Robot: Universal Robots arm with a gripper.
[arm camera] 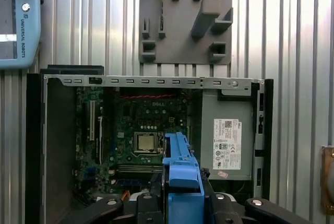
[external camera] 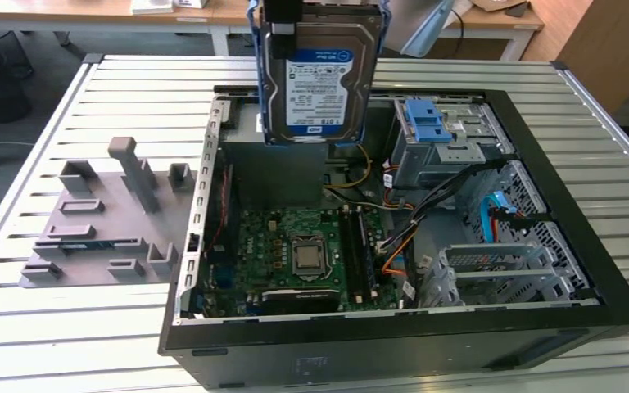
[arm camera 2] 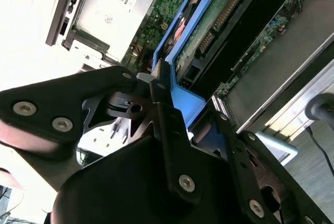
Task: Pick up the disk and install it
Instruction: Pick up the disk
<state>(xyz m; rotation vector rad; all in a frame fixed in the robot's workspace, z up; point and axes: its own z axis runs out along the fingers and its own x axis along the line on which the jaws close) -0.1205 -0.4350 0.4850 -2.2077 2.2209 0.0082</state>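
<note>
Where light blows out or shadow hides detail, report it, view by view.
Second wrist view: the area beyond the gripper is blown out white, the gripper itself dark. First wrist view: bright streaks on the slatted table. Exterior view: even light, the disk plainly lit.

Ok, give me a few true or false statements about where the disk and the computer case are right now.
1. The hand holds the disk above the open computer case. True.
2. The disk lies flat. False: it hangs upright.
3. The grey fixture plate sits on the exterior view's right of the computer case. False: it sits on the left.
4. The motherboard is exposed. True.
</note>
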